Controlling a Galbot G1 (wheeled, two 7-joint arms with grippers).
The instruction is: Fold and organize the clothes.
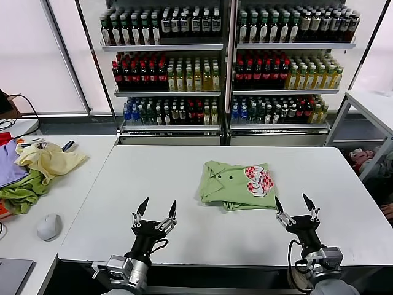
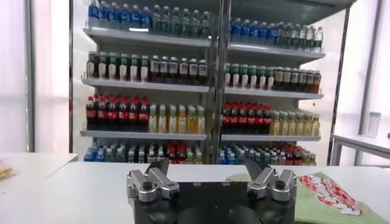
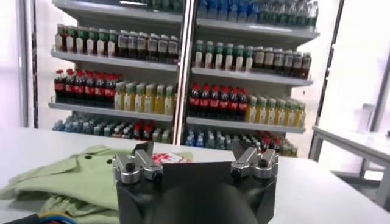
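Note:
The light sage-green polo shirt (image 1: 236, 184) lies folded in a compact bundle on the white table (image 1: 153, 178), collar to the left and red-and-white print on its right part. It also shows in the right wrist view (image 3: 79, 179) and at the edge of the left wrist view (image 2: 329, 195). My left gripper (image 1: 157, 210) is open and empty near the table's front edge, left of the shirt. My right gripper (image 1: 293, 204) is open and empty near the front edge, just right of the shirt. Neither touches the shirt.
A side table on the left holds a pale yellow garment (image 1: 49, 161), an olive-green garment (image 1: 21, 193), a purple one (image 1: 9, 163) and a grey mouse (image 1: 49, 226). Shelves of bottles (image 1: 227, 61) stand behind. Another white table (image 1: 371, 104) is at the far right.

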